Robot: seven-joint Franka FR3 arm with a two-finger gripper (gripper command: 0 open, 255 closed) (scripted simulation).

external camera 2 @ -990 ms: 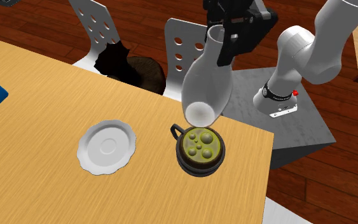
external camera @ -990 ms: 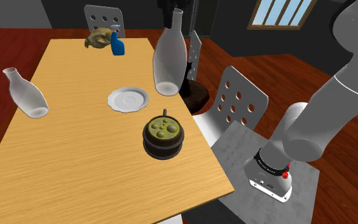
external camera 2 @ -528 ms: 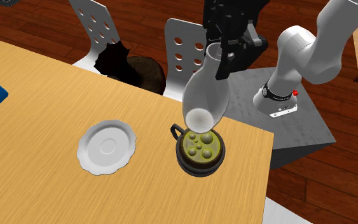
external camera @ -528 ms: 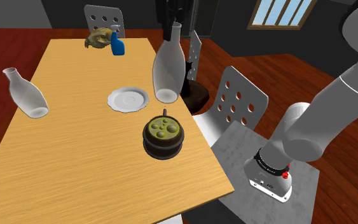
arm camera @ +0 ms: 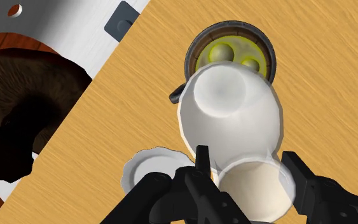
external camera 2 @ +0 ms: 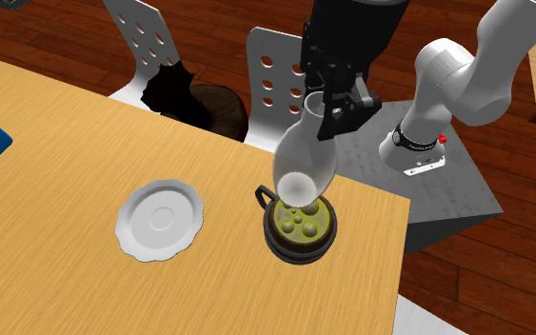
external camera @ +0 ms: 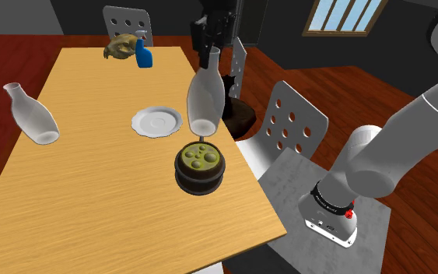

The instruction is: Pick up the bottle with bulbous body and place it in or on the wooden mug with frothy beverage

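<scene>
A pale, translucent bottle with a bulbous body [external camera: 206,97] [external camera 2: 306,157] [arm camera: 231,118] hangs upright over the table. My black gripper [external camera: 211,47] [external camera 2: 327,100] [arm camera: 248,167] is shut on its neck from above. Directly under the bottle's base stands the dark wooden mug [external camera: 200,170] [external camera 2: 300,228] [arm camera: 199,48], full of yellow-green bubbly drink. In the shoulder view a small gap shows between base and mug. In the wrist view the bottle covers part of the mug's rim.
A white plate [external camera: 156,121] [external camera 2: 159,220] lies beside the mug. A second pale bottle [external camera: 32,117] leans near the table's far side. A blue object [external camera: 143,56] and a skull-like thing [external camera: 121,45] sit at the table's end. White perforated chairs [external camera: 291,121] [external camera 2: 280,76] flank the near edge.
The gripper has come down with the bottle, bringing its base from higher up to just over the mug. Nothing else has moved.
</scene>
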